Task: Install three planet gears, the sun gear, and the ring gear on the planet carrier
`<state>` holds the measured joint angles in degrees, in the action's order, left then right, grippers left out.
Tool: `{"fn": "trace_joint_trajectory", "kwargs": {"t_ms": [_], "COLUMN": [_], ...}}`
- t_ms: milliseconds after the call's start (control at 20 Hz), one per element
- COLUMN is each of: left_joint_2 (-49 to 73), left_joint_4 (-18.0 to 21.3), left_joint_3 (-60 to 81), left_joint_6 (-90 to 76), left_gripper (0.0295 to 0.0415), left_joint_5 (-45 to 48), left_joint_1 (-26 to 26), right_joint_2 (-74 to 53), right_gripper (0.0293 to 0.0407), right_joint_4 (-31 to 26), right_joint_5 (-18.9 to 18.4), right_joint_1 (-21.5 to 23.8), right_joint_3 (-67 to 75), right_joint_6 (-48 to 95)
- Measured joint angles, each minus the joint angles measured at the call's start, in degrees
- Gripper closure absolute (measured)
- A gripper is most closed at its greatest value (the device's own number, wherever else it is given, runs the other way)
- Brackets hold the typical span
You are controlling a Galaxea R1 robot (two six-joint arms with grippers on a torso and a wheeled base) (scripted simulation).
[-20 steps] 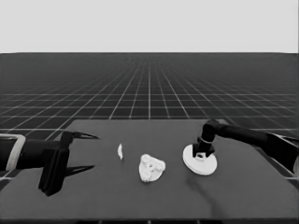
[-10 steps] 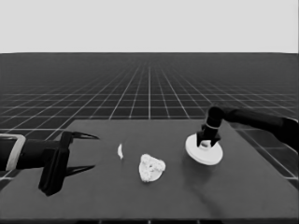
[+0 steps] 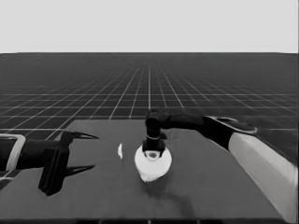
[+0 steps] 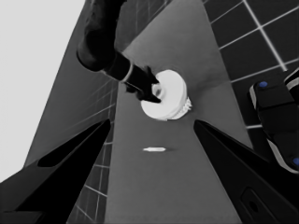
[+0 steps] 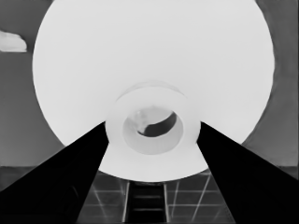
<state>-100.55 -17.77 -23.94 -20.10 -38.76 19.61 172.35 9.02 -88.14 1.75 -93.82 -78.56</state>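
One part left to seat | our right gripper (image 3: pixel 153 150) clamps ring gear (image 3: pixel 153 161) over gears (image 4: pixel 187 106) | left gripper (image 3: pixel 77 151) parked, jaws wide | thin white piece (image 3: pixel 120 150) unused.

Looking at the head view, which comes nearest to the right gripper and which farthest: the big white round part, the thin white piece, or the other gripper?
1. The larger round part: held in the right gripper, mid-table.
2. The thin white piece: lying just to its left.
3. The left gripper: parked over the table's left end.
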Motion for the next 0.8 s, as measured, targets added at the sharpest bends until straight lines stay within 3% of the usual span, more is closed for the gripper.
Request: {"fn": "trace_joint_trajectory", "kwargs": {"t_ms": [200, 400, 800], "left_joint_2": [0.0, 0.0, 0.0], "left_joint_4": [0.0, 0.0, 0.0], "left_joint_3": [0.0, 0.0, 0.0], "left_joint_6": [0.0, 0.0, 0.0], "left_gripper": [0.0326, 0.0326, 0.0326], "left_joint_5": [0.0, 0.0, 0.0], "left_joint_1": [0.0, 0.0, 0.0], "right_joint_2": [2.01, 2.88, 3.03], "right_gripper": [0.0351, 0.0351, 0.0351], "right_joint_4": [0.08, 4.75, 5.31], "right_joint_5": [-0.01, 1.38, 1.64], "right_joint_1": [-0.09, -5.02, -5.77], "right_joint_3": [-2.53, -5.39, -5.84], "right_joint_6": [0.36, 2.02, 1.74]}}
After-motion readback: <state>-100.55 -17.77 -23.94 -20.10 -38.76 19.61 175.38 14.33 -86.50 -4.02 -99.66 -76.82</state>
